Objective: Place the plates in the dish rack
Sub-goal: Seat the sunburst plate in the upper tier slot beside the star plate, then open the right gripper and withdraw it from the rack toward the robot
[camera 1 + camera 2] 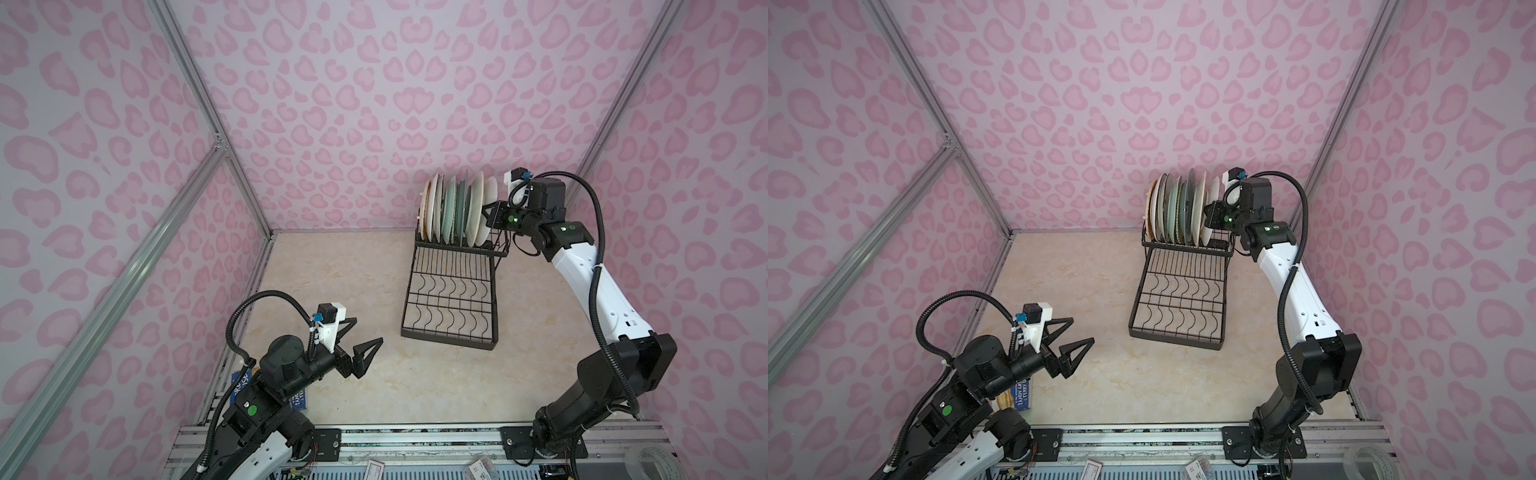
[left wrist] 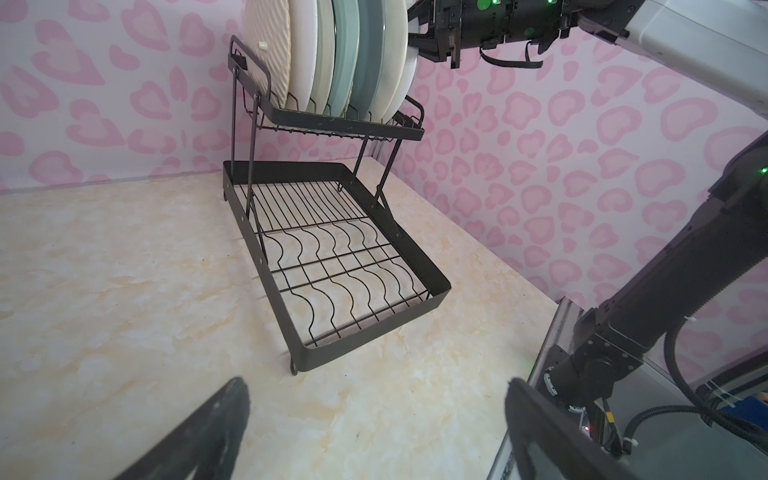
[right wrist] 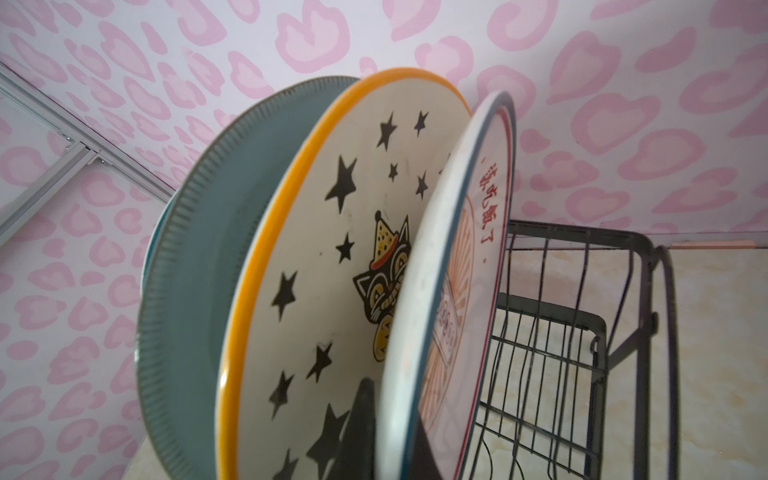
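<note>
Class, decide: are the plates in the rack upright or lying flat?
Upright: the plates stand on edge, side by side, in the rack's raised tier.

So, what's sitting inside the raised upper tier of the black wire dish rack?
Round plates stand on edge in a row in the dish rack; the right gripper is shut on the white sunburst plate at the end. Overlap hides their exact count.

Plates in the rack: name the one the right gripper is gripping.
The sunburst plate, blue-rimmed with red lettering, at the row's end beside the star plate; the right gripper pinches its rim.
</note>
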You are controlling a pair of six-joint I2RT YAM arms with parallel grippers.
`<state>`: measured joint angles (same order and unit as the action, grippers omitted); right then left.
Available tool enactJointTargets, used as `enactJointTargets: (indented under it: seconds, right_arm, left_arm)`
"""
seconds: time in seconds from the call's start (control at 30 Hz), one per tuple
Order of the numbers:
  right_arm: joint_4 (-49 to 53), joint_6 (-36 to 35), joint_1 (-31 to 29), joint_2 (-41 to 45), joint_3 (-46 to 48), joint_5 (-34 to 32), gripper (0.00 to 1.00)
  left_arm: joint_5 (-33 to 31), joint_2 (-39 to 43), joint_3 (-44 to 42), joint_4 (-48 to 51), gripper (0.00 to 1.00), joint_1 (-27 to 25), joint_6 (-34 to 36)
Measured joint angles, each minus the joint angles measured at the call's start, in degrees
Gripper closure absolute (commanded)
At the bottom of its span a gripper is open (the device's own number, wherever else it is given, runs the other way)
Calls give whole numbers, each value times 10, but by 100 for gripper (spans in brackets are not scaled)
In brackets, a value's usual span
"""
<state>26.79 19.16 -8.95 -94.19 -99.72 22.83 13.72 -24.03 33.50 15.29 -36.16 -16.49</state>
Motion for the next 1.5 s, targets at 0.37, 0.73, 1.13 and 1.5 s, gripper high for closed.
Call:
enactJointTargets:
  seconds: [0.37,0.73,1.13,1.5]
  right_arm:
    - [-3,1,-6,-1,6,-15,87]
    - [-3,-3,-8,4,5,-19,73]
    - [-3,0,-11,21,-4,-12,69]
    - [-3,12,-11,47,-7,-16,60]
  left_arm:
    - [0,0,0,0,3,1,0]
    - [0,0,0,0,2,2,0]
    - [2,2,0,0,3,3,-2]
    - [3,3,0,0,3,4,-3]
